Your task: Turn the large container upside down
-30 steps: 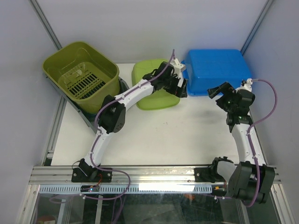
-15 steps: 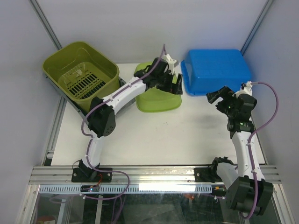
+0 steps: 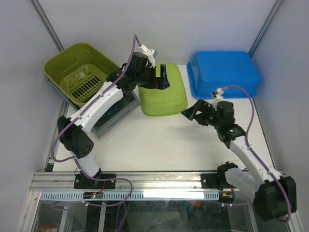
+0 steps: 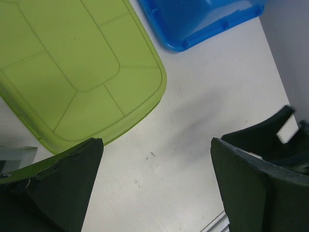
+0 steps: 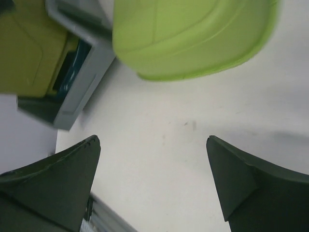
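Observation:
A large blue container (image 3: 224,72) lies bottom up at the back right; its rim also shows in the left wrist view (image 4: 203,19). A light green container (image 3: 161,92) lies bottom up in the middle back and shows in both wrist views (image 4: 72,63) (image 5: 193,34). My left gripper (image 3: 161,77) is open and empty, raised over the light green container (image 4: 157,183). My right gripper (image 3: 193,112) is open and empty above bare table, just right of the light green container (image 5: 152,183).
An olive slotted basket (image 3: 82,77) leans tilted on a grey box (image 3: 113,111) at the back left; both show in the right wrist view, the basket (image 5: 24,48) and the box (image 5: 82,67). Grey walls close the back and sides. A metal rail (image 3: 154,181) runs along the near edge.
My left gripper drew back from the blue container's rim to above the light green one. My right arm swung left and lower, away from the blue container. The blue container has settled flat.

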{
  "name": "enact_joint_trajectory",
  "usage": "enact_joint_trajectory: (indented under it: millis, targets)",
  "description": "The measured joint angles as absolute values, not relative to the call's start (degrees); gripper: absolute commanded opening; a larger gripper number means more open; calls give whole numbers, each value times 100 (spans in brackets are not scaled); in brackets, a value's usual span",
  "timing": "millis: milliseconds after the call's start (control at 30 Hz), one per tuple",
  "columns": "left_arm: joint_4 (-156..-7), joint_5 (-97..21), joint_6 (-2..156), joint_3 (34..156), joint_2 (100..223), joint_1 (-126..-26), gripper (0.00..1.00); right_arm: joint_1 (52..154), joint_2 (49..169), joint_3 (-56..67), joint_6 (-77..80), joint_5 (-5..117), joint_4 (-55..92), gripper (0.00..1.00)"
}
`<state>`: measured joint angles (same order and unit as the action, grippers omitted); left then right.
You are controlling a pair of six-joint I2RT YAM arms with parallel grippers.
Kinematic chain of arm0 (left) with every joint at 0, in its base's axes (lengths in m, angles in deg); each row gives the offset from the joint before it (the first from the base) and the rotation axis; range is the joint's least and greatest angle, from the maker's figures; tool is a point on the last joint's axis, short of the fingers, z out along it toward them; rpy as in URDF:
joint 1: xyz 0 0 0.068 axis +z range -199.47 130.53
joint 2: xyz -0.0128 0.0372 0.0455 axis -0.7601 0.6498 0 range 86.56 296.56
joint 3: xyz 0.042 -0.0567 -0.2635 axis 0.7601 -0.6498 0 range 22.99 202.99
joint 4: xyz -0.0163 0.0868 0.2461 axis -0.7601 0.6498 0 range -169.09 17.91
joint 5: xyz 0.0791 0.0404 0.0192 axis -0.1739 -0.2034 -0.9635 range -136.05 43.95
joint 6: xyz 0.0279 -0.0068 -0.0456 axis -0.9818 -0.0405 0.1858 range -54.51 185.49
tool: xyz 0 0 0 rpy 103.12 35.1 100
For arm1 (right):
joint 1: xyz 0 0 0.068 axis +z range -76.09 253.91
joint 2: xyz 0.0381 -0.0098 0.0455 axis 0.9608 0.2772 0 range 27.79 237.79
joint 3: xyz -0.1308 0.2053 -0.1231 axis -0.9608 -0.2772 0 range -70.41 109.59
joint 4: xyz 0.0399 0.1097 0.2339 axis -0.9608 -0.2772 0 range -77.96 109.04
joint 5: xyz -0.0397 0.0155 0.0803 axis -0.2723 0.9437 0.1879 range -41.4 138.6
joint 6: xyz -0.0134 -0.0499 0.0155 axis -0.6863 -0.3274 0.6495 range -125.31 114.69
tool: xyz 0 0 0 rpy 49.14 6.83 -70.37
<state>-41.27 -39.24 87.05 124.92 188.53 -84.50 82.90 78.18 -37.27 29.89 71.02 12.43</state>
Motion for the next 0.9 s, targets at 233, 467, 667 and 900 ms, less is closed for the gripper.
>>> enact_joint_trajectory:
  millis: [233,467,667,900]
  targets:
    - [-3766,-4730,8742,12457,17590,-8500,99,10950,9755,-3423,3280,6039,1894,93]
    - [-3482,-5578,8891,12462,16810,-8448,99,11805,11705,-2177,3527,5279,2285,78]
    - [-3277,-5932,8922,12420,16580,-8386,99,12023,12898,-1360,3819,5215,3101,60]
    - [-3021,-6114,8998,12352,16375,-8384,99,11929,14008,-361,3955,4933,3168,51]
